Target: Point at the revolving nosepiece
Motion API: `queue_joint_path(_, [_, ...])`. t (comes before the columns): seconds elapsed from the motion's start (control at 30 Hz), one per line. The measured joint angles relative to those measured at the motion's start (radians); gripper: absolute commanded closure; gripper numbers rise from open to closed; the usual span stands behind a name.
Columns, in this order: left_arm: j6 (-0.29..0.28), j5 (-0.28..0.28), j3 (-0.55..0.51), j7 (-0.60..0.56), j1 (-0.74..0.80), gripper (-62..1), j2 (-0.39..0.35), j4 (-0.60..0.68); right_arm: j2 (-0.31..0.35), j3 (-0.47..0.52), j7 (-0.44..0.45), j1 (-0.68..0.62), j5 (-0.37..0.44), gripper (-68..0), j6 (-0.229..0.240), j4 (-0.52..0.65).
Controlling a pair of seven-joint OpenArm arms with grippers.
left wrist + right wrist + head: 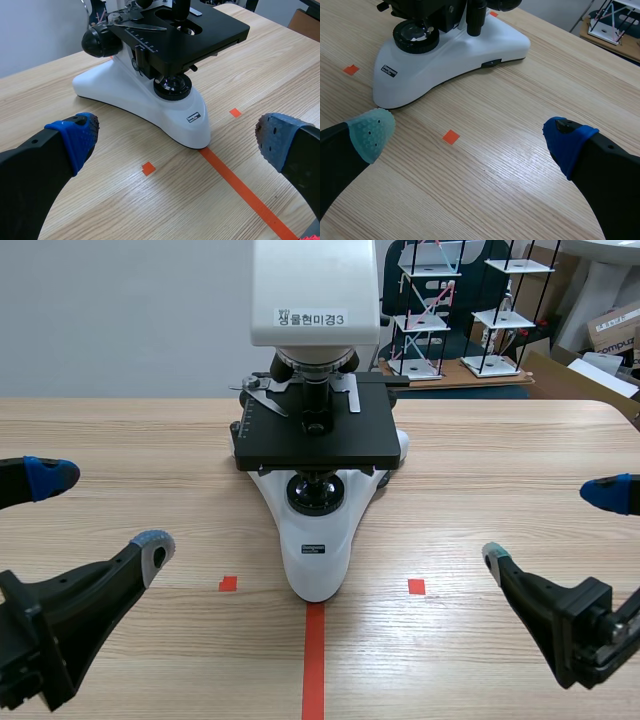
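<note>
A white microscope (316, 550) with a black stage (315, 435) stands mid-table, its base toward me. The revolving nosepiece (313, 364) sits dark under the white head, above the stage. My left gripper (100, 510) is open low at the left, well short of the microscope. My right gripper (555, 525) is open low at the right, equally far off. In the left wrist view the microscope base (150, 102) lies ahead of the open left gripper (175, 140). In the right wrist view the base (450, 55) lies ahead and to the side of the open right gripper (465, 135).
Red tape line (314, 660) runs from the microscope base toward me, with small red squares (228, 583) (416, 586) on either side. White shelf models (460, 310) and a cardboard box (615, 330) stand beyond the table's far right edge.
</note>
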Motion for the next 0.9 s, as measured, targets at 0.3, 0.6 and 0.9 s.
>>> queue_joint_path(0.3, [0.0,0.0,0.0,0.0,0.0,-62.3,0.0,0.0,0.0,0.0,0.0,0.179,-0.046,-0.4,-0.009,0.0])
queue_joint_path(0.6, [0.0,0.0,0.0,0.0,0.0,-62.3,0.0,0.0,0.0,-0.079,0.007,0.503,-0.112,0.1,0.04,-0.097])
queue_joint_path(0.9, [0.0,0.0,0.0,0.0,0.0,-62.3,0.0,0.0,-0.005,-0.213,0.066,0.738,-0.14,0.1,0.195,-0.329])
